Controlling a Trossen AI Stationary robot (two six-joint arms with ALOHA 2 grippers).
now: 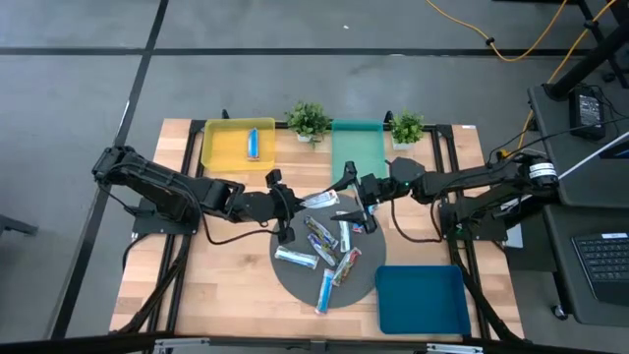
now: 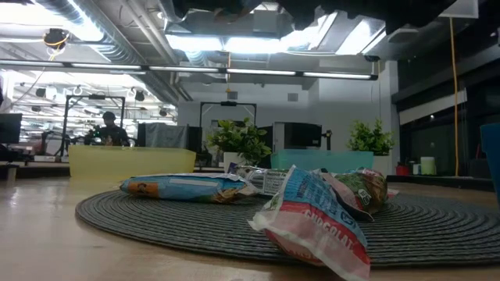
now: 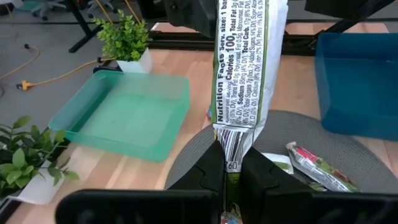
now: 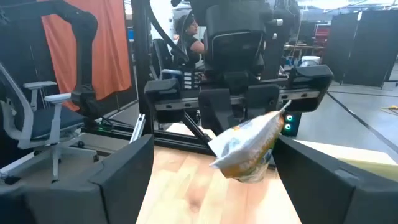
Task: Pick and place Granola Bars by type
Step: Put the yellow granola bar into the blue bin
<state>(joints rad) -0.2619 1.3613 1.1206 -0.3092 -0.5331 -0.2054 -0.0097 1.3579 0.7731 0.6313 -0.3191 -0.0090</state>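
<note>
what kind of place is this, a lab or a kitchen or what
Most likely a robotics lab or workshop: exposed ceiling ducts and strip lights, an office chair on a concrete floor, and a laptop on a desk beside the wooden table.

The top of the held bar (image 3: pixel 249 68) runs off the edge in the left wrist view, so its far end cannot be seen; the tips of the left gripper (image 3: pixel 231 180) are partly hidden behind that wrapper; the blue tray (image 3: pixel 357 81) is cut off at the side there; in the low view the arms are mostly out of sight above, and the red bar (image 2: pixel 312 226) covers part of the pile behind it; the person (image 2: pixel 109 129) far back is too small to make out; in the right wrist view the bar (image 4: pixel 249 146) is blurry, so its print cannot be read.
</note>
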